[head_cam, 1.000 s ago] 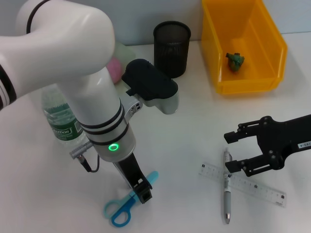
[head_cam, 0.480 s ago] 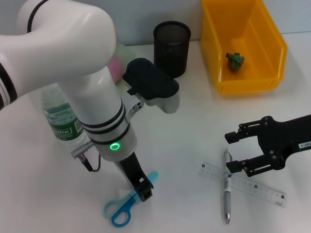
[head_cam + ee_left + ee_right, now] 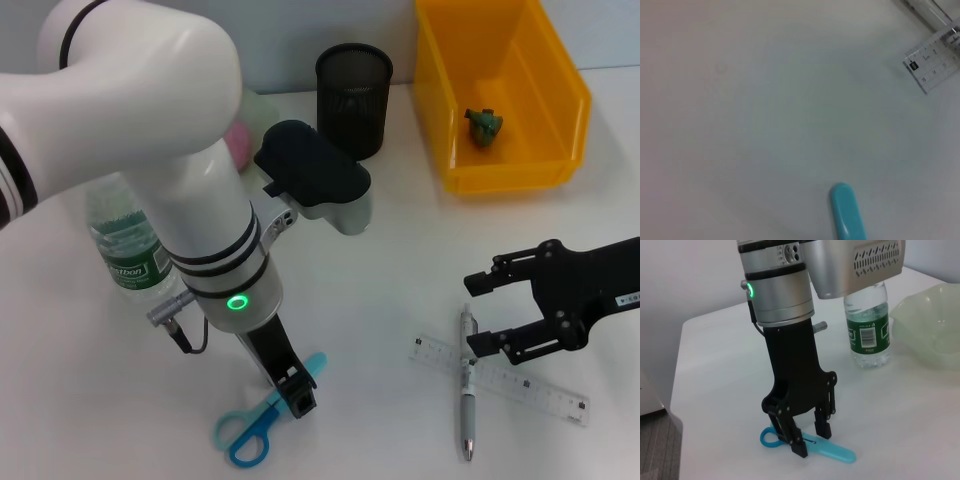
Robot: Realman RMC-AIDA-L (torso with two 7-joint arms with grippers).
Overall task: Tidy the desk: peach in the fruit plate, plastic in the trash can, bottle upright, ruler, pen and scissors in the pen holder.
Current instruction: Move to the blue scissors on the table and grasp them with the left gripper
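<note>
Blue-handled scissors (image 3: 250, 428) lie on the desk (image 3: 380, 300) near its front edge. My left gripper (image 3: 297, 392) stands over their blade, open, with one finger (image 3: 799, 447) on each side of the scissors (image 3: 832, 452). The blade tip (image 3: 846, 212) shows in the left wrist view. My right gripper (image 3: 480, 312) hangs open just above the pen (image 3: 466, 395), which lies across the clear ruler (image 3: 515, 382). The bottle (image 3: 125, 245) stands upright. A pink patch of the peach (image 3: 237, 140) shows by the fruit plate (image 3: 264, 106), mostly hidden by my left arm.
The black mesh pen holder (image 3: 354, 98) stands at the back centre. The yellow trash can (image 3: 560, 95) at the back right holds a crumpled green piece (image 3: 484, 127). The bottle (image 3: 867, 330) and fruit plate (image 3: 932, 320) stand behind my left arm.
My left arm has stayed in place over the scissors. The right gripper and the objects have not moved.
</note>
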